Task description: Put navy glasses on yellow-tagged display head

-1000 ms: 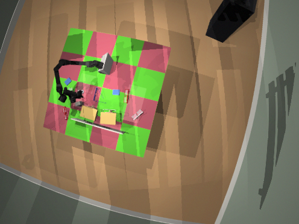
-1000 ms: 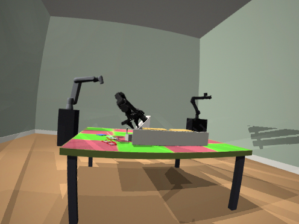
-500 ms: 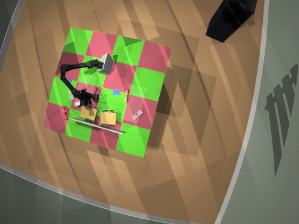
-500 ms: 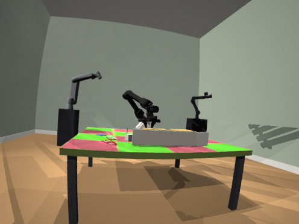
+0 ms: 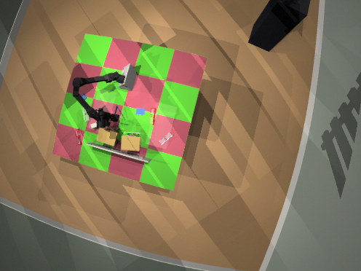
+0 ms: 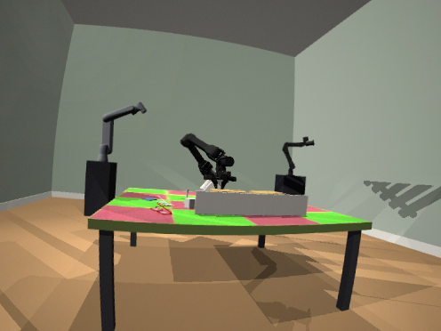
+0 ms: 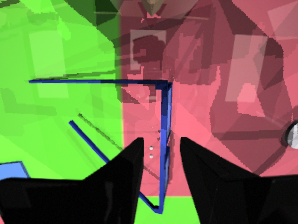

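The navy glasses (image 5: 116, 109) (image 7: 164, 125) rest on the table with the front nearly edge-on to the wrist camera and both temples spread to the left in that view. My gripper (image 7: 161, 143) (image 6: 220, 186) points down over them, partly open. Its fingertips stand on either side of the front's line in the wrist view, with gaps on both sides; their height above it is hard to tell. Two tan display heads (image 5: 107, 137) (image 5: 130, 143) stand side by side, seen from above. A head's tip (image 7: 153, 6) shows at the wrist view's top. I cannot make out the yellow tag.
A long pale wall (image 5: 118, 152) (image 6: 251, 204) runs beside the heads. Red glasses (image 5: 78, 136) (image 5: 152, 116), white glasses (image 5: 166, 138), a blue pad (image 5: 140, 111) (image 7: 12, 170) and a white block (image 5: 94, 124) lie around. A silver post (image 7: 293, 136) is at the wrist view's right edge.
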